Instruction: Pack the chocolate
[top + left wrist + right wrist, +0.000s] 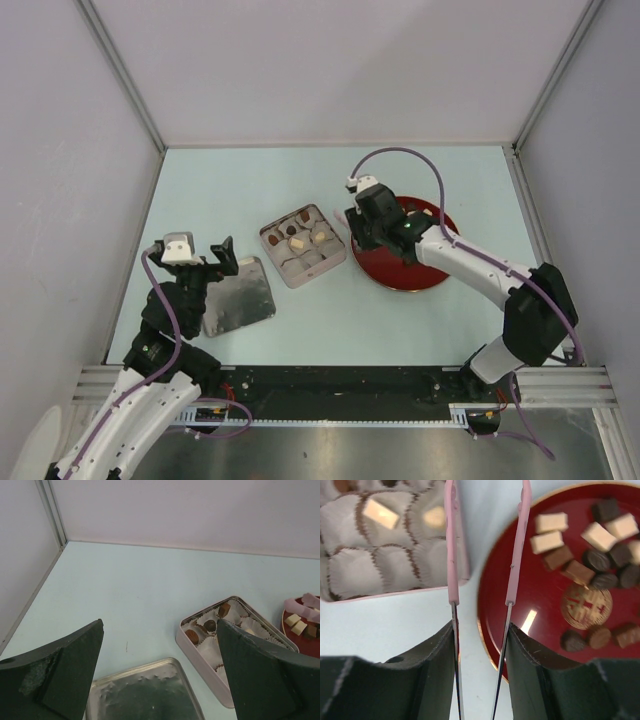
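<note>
Holding pink tweezers [451, 540] above the gap between the square tin [395, 594] and the red plate [540, 595].

The right gripper [480, 635] is clenched on the tweezers' metal shanks, and the two pink arms run forward, one over the tin's edge and one over the plate's rim, with their tips out of view. Most of the chocolate [558, 557] lies on the plate as dark, reddish-brown and cream chunks. A few pieces sit in the tin's white paper cups [350, 570], and several cups nearest the camera hold nothing. The left gripper [160, 630] hangs with its jaws spread wide and holds nothing, well above the tin's silver lid [145, 695], which lies flat on the pale table [150, 590] beside the tin.
</note>
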Robot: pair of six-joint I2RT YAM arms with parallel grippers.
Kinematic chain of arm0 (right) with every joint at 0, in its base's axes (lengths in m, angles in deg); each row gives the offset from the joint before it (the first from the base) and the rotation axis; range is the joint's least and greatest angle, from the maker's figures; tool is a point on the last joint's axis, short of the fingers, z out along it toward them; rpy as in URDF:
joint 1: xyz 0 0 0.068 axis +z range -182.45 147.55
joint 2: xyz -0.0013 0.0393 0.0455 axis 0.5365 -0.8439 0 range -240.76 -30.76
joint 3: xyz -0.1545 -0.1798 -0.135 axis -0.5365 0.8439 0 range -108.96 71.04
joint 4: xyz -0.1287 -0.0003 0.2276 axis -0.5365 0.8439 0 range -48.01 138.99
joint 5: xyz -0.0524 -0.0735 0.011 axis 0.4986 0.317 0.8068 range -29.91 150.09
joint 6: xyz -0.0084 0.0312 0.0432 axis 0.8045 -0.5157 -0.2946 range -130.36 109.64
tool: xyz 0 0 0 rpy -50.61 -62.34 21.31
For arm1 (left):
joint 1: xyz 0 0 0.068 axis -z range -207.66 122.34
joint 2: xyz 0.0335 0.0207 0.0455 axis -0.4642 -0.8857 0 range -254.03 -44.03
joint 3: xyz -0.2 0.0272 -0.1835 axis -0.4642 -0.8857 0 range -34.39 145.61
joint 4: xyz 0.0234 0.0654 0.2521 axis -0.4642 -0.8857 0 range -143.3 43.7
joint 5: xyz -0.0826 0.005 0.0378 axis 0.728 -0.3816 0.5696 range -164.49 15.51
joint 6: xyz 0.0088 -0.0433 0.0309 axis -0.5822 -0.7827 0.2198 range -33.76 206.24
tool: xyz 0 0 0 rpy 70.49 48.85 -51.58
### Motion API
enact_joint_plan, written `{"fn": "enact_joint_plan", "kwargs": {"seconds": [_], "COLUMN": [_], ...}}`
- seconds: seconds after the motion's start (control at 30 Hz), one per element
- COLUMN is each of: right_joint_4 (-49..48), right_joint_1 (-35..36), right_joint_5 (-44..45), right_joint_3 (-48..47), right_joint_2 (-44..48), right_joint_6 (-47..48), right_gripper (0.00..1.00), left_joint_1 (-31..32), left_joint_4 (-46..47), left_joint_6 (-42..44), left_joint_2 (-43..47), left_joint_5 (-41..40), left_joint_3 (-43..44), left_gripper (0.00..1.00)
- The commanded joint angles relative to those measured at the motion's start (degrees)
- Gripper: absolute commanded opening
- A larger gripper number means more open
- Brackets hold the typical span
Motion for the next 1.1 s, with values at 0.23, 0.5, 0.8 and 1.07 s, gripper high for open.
{"fn": "enact_joint_plan", "kwargs": {"seconds": [0.23,0.5,0.8,1.07], "right_joint_4": [8.0,8.4,9.4,6.6], "right_joint_1": [-11.3,-19.9,-26.4,-30.5], "right_joint_5": [3.7,1.7,1.8,-2.0], "right_joint_3": [7.0,12.8,13.5,13.5], "right_joint_2": [8.7,12.0,11.1,9.6], "right_joint_6": [-8.5,-10.8,-9.6,-4.9], "right_gripper": [0.45,0.44,0.45,0.45], "left_joint_1": [-0.5,-0.5,-0.5,-0.5], "left_joint_4": [2.6,2.9,2.9,3.0], "left_joint_6": [1.3,1.3,1.4,1.5], "left_joint_2": [0.6,0.9,1.4,1.4], "left_joint_5": [1.1,2.0,1.9,2.0], "left_joint_3": [-0.6,-0.9,-1.0,-1.1], "left_gripper": [0.99,1.00,1.00,1.00]}}
